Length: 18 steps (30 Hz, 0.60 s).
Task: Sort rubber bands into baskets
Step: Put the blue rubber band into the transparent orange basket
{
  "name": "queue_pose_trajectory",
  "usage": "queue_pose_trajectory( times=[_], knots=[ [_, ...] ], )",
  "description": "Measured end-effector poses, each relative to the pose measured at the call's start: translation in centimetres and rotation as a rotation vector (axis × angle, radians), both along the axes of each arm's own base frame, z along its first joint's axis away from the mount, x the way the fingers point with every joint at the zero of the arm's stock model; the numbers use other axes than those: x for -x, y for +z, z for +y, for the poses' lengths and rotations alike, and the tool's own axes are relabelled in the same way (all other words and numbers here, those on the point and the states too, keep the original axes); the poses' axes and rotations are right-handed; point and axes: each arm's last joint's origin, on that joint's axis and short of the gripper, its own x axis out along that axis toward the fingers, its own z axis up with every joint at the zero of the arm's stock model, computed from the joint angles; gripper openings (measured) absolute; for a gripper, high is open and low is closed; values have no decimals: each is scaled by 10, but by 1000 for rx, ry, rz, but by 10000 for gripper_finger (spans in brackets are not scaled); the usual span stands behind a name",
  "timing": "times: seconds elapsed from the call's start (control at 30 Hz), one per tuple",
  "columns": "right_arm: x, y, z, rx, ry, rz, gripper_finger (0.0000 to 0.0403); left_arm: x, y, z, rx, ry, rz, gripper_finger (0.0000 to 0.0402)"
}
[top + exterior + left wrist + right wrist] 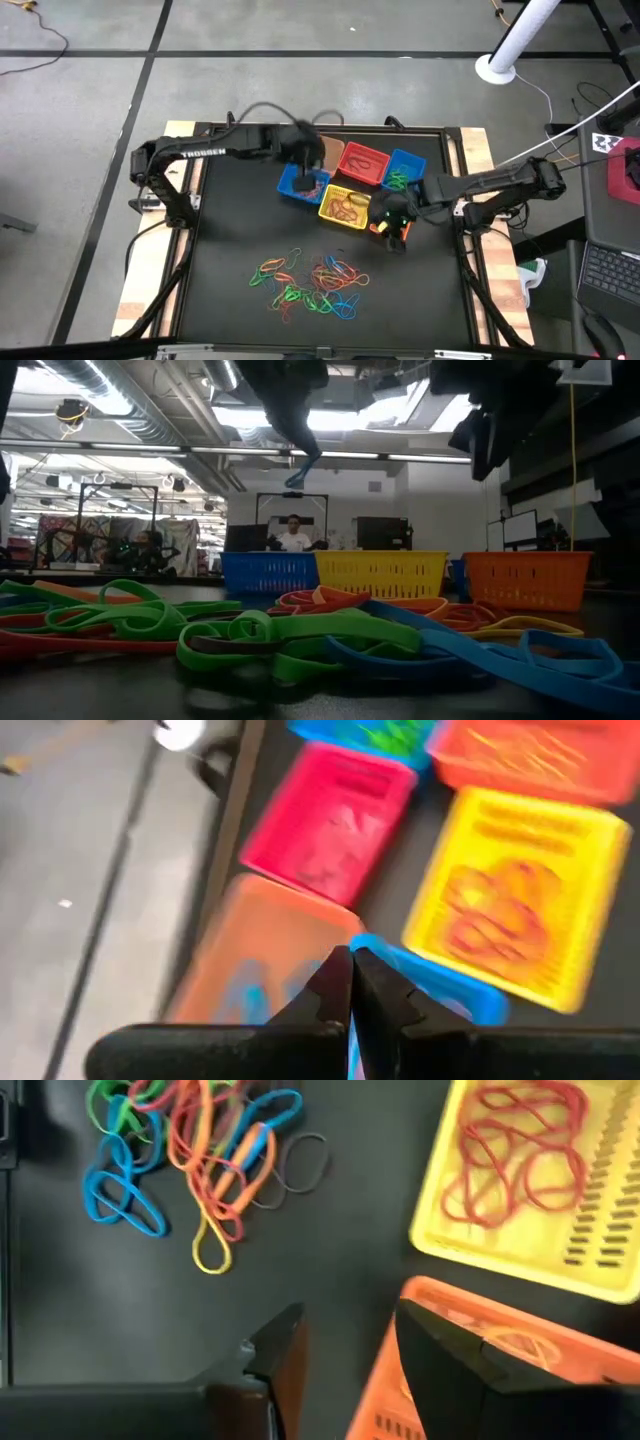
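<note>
Pinching what looks like a blue rubber band (296, 478), left gripper (350, 982) above blue basket (298, 187).

Bare table (230, 230) between baskets (345, 207) and rubber bands (310, 282); baskets close together, some gaps.

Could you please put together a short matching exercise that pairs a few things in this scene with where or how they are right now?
Things:
1. left gripper
2. right gripper
3. yellow basket
4. loose rubber bands

States:
A. open, above the orange basket's edge
B. heaped on the mat, outside every basket
C. shut on a blue rubber band, over the blue basket
D. holds red bands

Pairs: 1-C, 2-A, 3-D, 4-B
</note>
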Motion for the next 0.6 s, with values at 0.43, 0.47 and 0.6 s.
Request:
queue_pose_trajectory(
  times=[0.43,0.47,0.6],
  knots=[
    [6,4,57,-13,-84,-83,154,22,-9,84,1,213,-26,3],
    [5,4,61,-12,-90,-98,154,20,-13,88,12,212,-17,3],
    [1,-2,75,-19,-113,-118,154,13,-35,98,55,219,32,3]
  ],
)
